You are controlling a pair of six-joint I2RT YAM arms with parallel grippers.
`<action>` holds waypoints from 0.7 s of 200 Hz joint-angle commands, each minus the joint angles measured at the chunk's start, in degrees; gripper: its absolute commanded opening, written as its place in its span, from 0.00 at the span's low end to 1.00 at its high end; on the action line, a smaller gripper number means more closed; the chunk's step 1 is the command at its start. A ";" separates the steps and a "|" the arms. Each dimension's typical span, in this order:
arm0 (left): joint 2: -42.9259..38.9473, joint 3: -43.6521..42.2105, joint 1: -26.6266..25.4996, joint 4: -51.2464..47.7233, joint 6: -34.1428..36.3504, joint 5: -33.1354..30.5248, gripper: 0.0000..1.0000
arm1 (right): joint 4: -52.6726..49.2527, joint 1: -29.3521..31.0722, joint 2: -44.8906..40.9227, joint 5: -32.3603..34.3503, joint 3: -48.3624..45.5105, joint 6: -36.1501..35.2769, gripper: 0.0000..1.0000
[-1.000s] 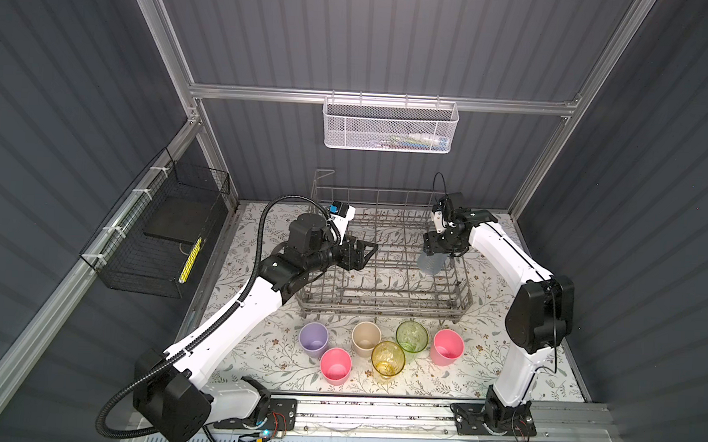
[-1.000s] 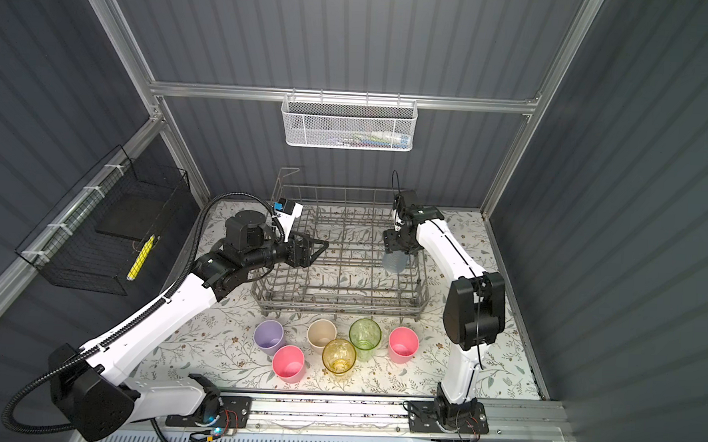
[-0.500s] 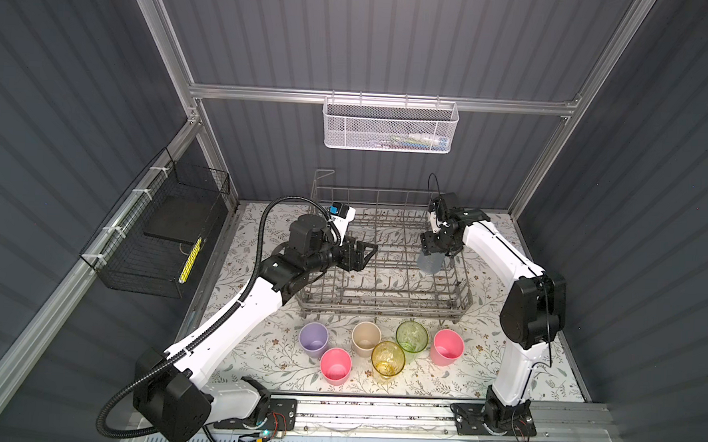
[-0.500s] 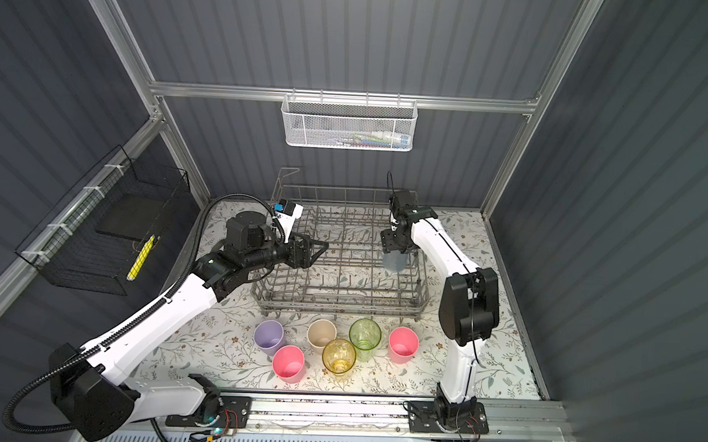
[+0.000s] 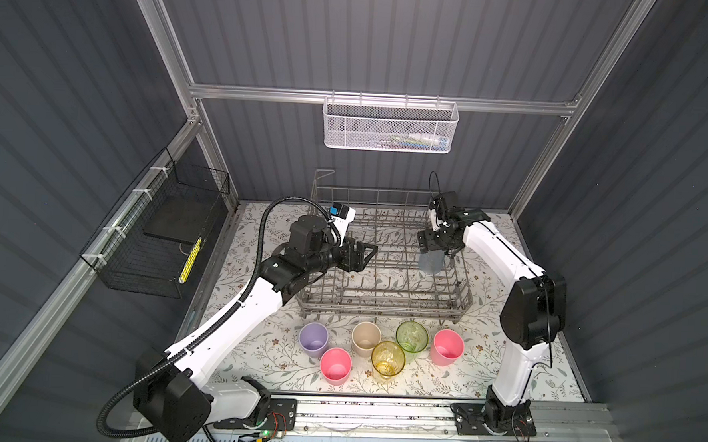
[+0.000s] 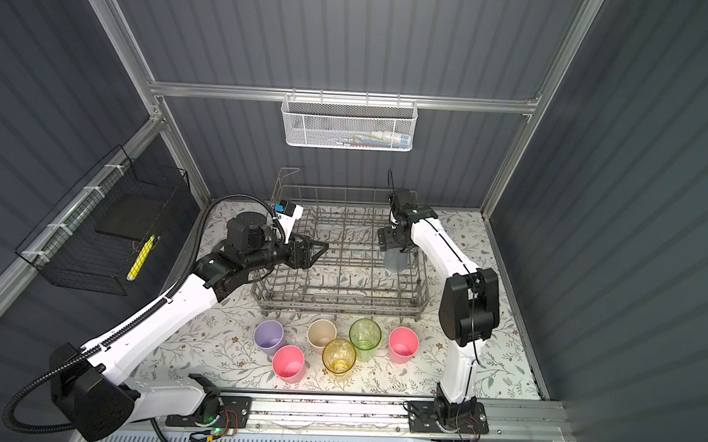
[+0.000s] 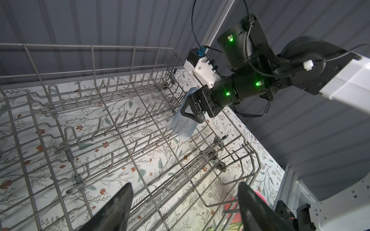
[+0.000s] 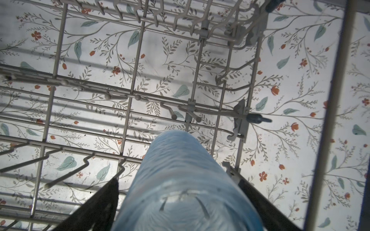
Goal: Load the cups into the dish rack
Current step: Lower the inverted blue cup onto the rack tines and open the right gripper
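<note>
Right arm's elbow is sitting slightly further left than a second ago. Right claw [image 5: 433,254] is straddling the inverted grey-blue cup [image 5: 431,264] at the right side of the dish rack [image 5: 381,299], fingers slightly off its walls. Left claw [image 5: 369,257] is hovering apart, empty, over the rack's left side.

Overhead pair; wrists near dish rack [image 5: 381,306]

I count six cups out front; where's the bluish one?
In both top views the grey-blue cup is inside the dish rack near its right side, between the jaws of the right gripper.
</note>
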 commanded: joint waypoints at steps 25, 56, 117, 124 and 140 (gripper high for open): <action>-0.79 -1.06 0.36 0.42 0.87 0.45 0.82 | 6.34 0.26 -8.46 2.59 -3.69 0.22 0.94; -0.88 -1.01 0.36 0.62 0.84 -0.26 0.83 | 10.52 0.24 -15.41 3.57 -7.19 0.03 0.95; -2.47 0.83 0.36 -6.06 4.03 -1.42 0.81 | 15.73 0.26 -32.79 -4.27 -17.93 0.74 0.95; -2.94 0.95 0.36 -7.31 4.56 -1.24 0.81 | 15.86 0.26 -34.98 -6.17 -19.60 0.91 0.95; -3.85 1.31 0.36 -9.92 4.85 -0.55 0.80 | 16.01 0.41 -40.21 -10.25 -23.72 1.42 0.95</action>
